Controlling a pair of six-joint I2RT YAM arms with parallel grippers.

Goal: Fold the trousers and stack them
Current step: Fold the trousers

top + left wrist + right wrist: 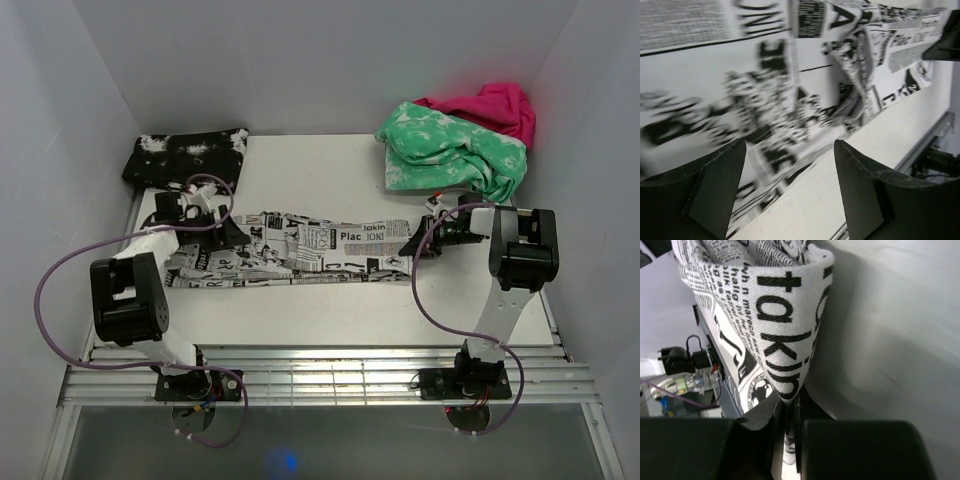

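Note:
The trousers [300,250], white with black newspaper print, lie stretched left to right across the middle of the table [320,310]. At their left end my left gripper [228,232] stands open. In its wrist view the fingertips [790,145] are wide apart over the cloth's blurred near edge [765,90], with bare table between them. At the right end my right gripper [415,245] is shut on the trousers. Its wrist view shows a fold of printed cloth [775,315] pinched between the jaws [790,410] and lifted.
A black white-speckled folded garment [185,155] lies at the back left. A green-and-white mottled garment [450,150] with a pink one [495,105] behind it sits at the back right. White walls enclose three sides. A slatted metal rail [320,372] runs along the near edge.

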